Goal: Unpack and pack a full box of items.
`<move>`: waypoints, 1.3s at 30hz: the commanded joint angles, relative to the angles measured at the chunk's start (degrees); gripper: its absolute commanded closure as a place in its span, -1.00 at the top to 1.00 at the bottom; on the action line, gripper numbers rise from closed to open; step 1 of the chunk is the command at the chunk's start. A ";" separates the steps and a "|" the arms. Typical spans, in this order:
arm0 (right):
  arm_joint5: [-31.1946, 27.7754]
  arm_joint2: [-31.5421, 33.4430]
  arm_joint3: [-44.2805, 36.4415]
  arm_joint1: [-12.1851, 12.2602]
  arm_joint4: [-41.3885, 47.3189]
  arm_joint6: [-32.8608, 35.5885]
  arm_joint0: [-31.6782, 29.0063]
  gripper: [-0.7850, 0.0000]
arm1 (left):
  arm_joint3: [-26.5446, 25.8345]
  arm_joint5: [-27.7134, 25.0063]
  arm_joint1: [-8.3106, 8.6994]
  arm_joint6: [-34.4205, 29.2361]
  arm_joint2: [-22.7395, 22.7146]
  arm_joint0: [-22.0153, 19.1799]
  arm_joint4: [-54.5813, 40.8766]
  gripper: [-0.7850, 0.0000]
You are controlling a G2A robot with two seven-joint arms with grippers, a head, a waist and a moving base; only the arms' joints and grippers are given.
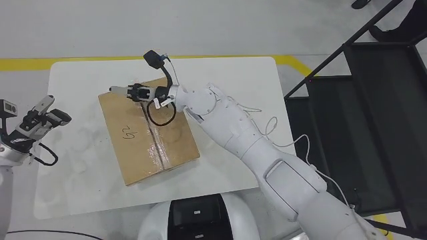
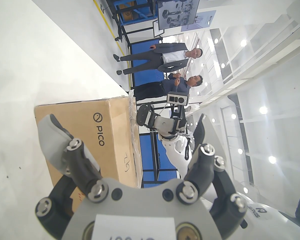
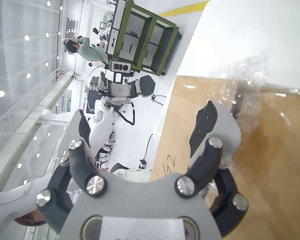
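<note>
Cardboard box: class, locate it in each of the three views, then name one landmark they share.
Top view: cardboard box centre-left, its far edge under the right gripper.
Left wrist view: cardboard box side-on, beyond the left gripper.
Right wrist view: cardboard box top, beneath the right gripper.
Shared landmark: clear tape along its top seam.

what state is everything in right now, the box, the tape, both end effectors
box: shut, flaps down, lying flat
tape: stuck along the box's top seam, crinkled at one end
right end effector: open, holding nothing, at one end of the box top
left end effector: open, holding nothing, off to the side of the box
</note>
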 commanded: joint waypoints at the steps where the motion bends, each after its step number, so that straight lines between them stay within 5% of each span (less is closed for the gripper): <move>1: 0.52 -0.27 0.94 -0.32 -0.37 -1.23 0.93 1.00 | 0.00 0.00 0.00 0.00 0.00 0.00 0.00 1.00; 17: 0.69 -3.48 13.35 -4.23 0.23 -6.25 5.28 1.00 | 0.00 0.00 0.00 0.00 0.00 0.00 0.00 1.00; 23: -3.30 -1.89 11.23 -3.82 2.14 -4.16 3.90 1.00 | 0.00 0.00 0.00 0.00 0.00 0.00 0.00 1.00; 32: 1.31 -1.26 10.13 -3.02 -0.32 -3.91 1.29 1.00 | 0.00 0.00 0.00 0.00 0.00 0.00 0.00 1.00; 39: -2.91 0.56 4.39 -2.42 2.98 -0.10 -1.31 1.00 | 0.00 0.00 0.00 0.00 0.00 0.00 0.00 1.00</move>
